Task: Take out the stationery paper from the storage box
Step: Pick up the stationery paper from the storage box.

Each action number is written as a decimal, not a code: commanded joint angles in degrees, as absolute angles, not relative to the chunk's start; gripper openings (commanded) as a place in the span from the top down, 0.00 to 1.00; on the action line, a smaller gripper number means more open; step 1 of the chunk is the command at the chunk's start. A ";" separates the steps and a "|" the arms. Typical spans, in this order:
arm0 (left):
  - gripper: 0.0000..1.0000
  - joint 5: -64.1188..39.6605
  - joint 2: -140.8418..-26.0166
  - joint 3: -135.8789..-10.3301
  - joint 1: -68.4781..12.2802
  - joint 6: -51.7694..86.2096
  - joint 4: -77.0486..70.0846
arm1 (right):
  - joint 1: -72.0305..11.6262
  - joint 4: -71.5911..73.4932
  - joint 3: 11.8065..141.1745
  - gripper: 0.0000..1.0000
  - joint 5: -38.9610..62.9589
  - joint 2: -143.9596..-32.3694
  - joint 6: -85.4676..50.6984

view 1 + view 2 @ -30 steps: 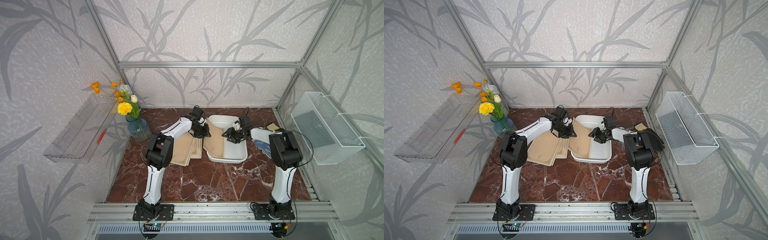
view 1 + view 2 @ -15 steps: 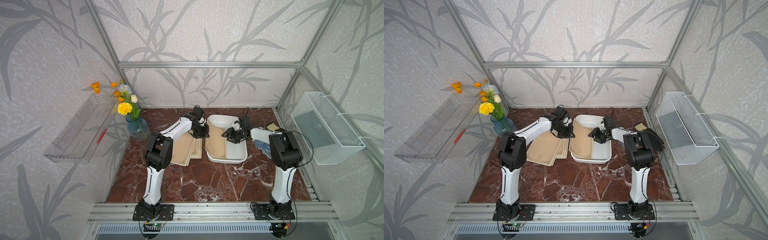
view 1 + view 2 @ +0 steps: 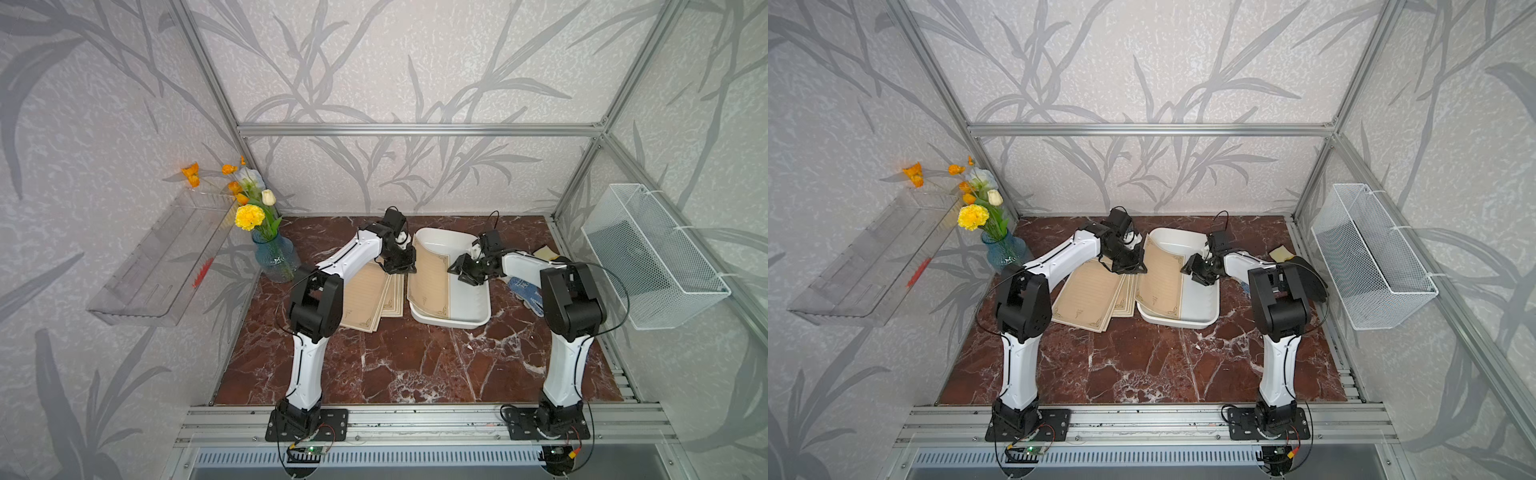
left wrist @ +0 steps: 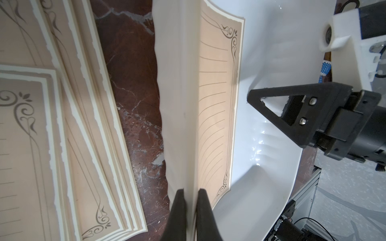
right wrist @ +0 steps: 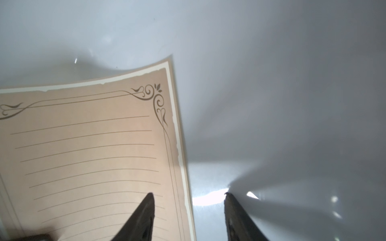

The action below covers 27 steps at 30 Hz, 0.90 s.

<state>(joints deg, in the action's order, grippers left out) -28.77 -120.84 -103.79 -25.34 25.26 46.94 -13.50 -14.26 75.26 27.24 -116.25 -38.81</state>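
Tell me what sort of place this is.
Likely a robot test cell dressed as a home corner: an aluminium frame holds wallpapered panels, left arm and right arm bolt to a front rail, and a marble-look tabletop carries a flower vase and stationery paper.

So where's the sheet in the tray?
In a top view, the tan ruled sheet curls up the white tray's left wall, pinched by the left gripper.
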 commanded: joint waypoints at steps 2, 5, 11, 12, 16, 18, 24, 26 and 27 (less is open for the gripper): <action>0.93 -27.65 -120.33 -106.16 -25.05 22.79 48.67 | -13.62 -21.29 74.88 0.47 22.94 -116.38 -37.14; 0.92 -26.46 -120.80 -106.51 -25.02 22.16 49.39 | -13.66 -21.61 74.90 0.47 22.70 -116.37 -36.92; 0.92 -25.50 -121.15 -106.89 -25.04 21.27 50.59 | -14.24 -22.47 75.57 0.47 21.72 -116.61 -36.91; 0.94 -25.78 -121.25 -106.92 -25.05 21.26 50.62 | -14.53 -22.57 75.92 0.47 21.88 -116.70 -36.91; 0.99 -26.63 -121.25 -106.96 -25.00 21.09 50.67 | -16.11 -22.76 76.89 0.46 21.92 -117.28 -34.69; 0.99 -27.34 -121.30 -107.10 -24.99 21.00 50.55 | -17.06 -23.01 77.75 0.47 21.53 -118.08 -34.16; 0.99 -30.53 -122.86 -106.53 -25.05 22.06 48.77 | -20.31 -26.88 82.54 0.49 16.99 -121.58 -31.44; 0.99 -31.02 -123.03 -105.92 -25.00 22.66 47.77 | -20.99 -28.51 83.82 0.49 14.72 -122.36 -31.20; 0.98 -31.23 -123.05 -105.51 -25.03 22.91 47.32 | -21.22 -29.63 84.59 0.49 13.47 -122.84 -30.99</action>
<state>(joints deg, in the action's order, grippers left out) -28.21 -122.50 -104.97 -24.53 23.11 49.28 -20.36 -23.27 83.92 18.31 -119.85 -32.64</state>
